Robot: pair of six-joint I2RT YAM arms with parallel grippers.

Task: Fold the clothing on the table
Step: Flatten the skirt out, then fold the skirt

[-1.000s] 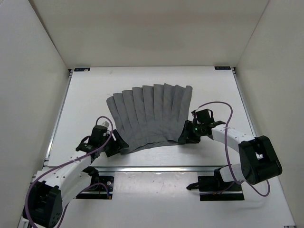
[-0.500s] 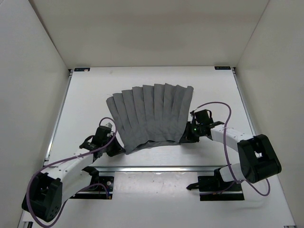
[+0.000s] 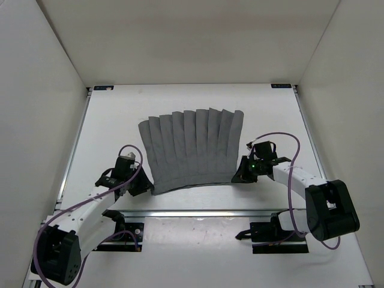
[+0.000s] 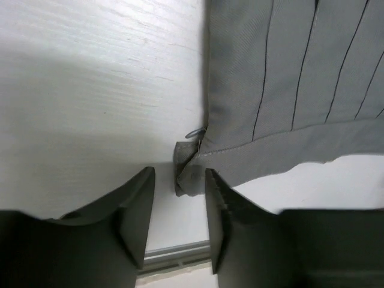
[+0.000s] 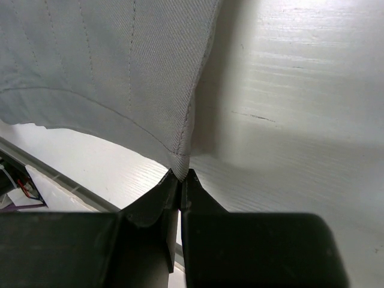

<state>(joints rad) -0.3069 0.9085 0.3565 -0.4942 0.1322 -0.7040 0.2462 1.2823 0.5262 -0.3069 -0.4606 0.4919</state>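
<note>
Closure of the right gripper (image 5: 180, 175) on the near right corner of the clothing (image 3: 192, 147); left gripper (image 4: 179, 177) with jaws parted, the near left corner loose between them. Clothing spread flat, pleats fanning away, by the near edge of the table (image 3: 108, 120).

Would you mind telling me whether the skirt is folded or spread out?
Spread out. The skirt lies flat on the table as one open fan, every pleat showing, no part turned over itself.
</note>
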